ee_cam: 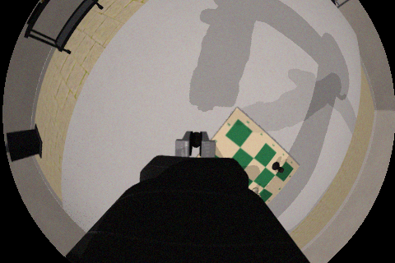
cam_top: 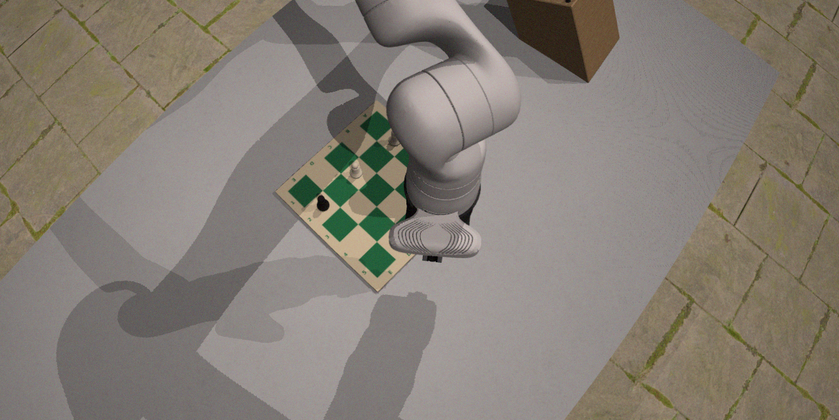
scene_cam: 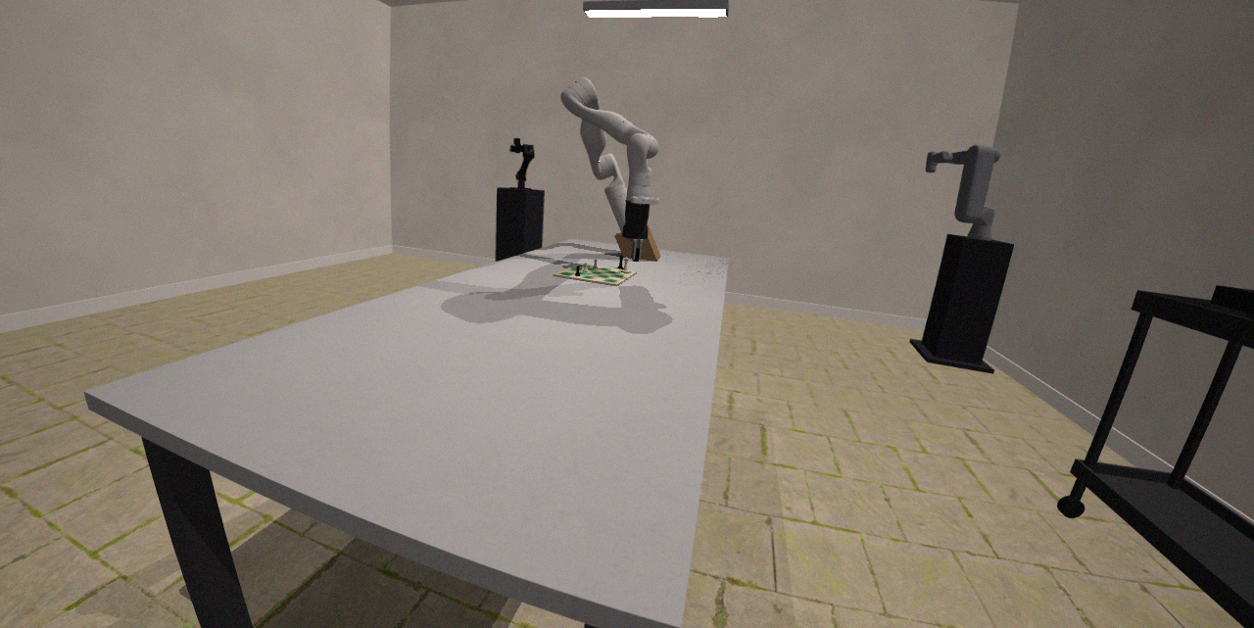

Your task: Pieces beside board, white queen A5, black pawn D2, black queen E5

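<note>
My gripper (cam_top: 432,258) (scene_cam: 636,255) (ee_cam: 196,140) is shut on the black pawn (ee_cam: 196,138); only its round dark head shows clearly between the fingers. It is held above the table, just off the board's column-5 side. The board (cam_top: 375,285) (ee_cam: 237,113) lies flat. A black piece (cam_top: 322,203) (scene_cam: 577,270) (ee_cam: 277,167) stands on E2. A white piece (cam_top: 354,170) stands on C2 and another white piece (cam_top: 393,139) on A2. In the exterior view a dark piece (scene_cam: 620,262) and a pale piece (scene_cam: 626,265) stand close beside the gripper; I cannot tell their kinds or squares.
The arm covers the board's right part in the top view. The wooden base block (cam_top: 592,30) stands at the back of the table (cam_top: 557,183) (scene_cam: 438,413). A black cart (scene_cam: 1166,309) (ee_cam: 76,18) stands on the floor away from the table.
</note>
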{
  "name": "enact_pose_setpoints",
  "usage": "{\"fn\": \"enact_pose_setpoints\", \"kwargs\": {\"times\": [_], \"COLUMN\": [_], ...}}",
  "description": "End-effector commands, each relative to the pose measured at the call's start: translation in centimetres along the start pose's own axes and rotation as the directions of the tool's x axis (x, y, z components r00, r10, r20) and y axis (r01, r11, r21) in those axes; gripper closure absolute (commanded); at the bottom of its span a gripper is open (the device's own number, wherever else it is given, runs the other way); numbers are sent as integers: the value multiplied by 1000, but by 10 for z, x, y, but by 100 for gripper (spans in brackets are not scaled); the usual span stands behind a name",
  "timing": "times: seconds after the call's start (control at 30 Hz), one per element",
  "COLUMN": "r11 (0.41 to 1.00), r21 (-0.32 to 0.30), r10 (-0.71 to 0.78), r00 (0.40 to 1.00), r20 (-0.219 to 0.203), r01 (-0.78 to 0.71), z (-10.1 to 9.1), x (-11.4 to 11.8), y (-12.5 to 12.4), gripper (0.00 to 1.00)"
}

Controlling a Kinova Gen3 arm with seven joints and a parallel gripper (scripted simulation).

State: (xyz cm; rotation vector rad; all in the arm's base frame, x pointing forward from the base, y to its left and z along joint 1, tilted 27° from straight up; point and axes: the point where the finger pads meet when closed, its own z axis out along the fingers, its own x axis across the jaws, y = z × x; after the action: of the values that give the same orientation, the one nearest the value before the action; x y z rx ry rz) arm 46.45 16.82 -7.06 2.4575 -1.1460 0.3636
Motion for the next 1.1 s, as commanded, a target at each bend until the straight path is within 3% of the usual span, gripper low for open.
{"fn": "enact_pose_setpoints", "kwargs": {"times": [0.0,0.13,0.57,0.7,0.87,1.07], "r11": [1000,1000,1000,993,932,870], "r21": [18,18,19,22,23,20], "r10": [5,5,17,120,361,492], "r00": [1000,1000,1000,993,933,870], "r20": [-4,-4,-3,-1,5,7], "r01": [-5,-5,-17,-120,-361,-492], "z": [-20,-29,-30,-32,-35,-35], "x": [3,3,6,33,92,123], "y": [-5,-5,-4,10,49,76], "gripper": [100,100,100,100,100,100]}}
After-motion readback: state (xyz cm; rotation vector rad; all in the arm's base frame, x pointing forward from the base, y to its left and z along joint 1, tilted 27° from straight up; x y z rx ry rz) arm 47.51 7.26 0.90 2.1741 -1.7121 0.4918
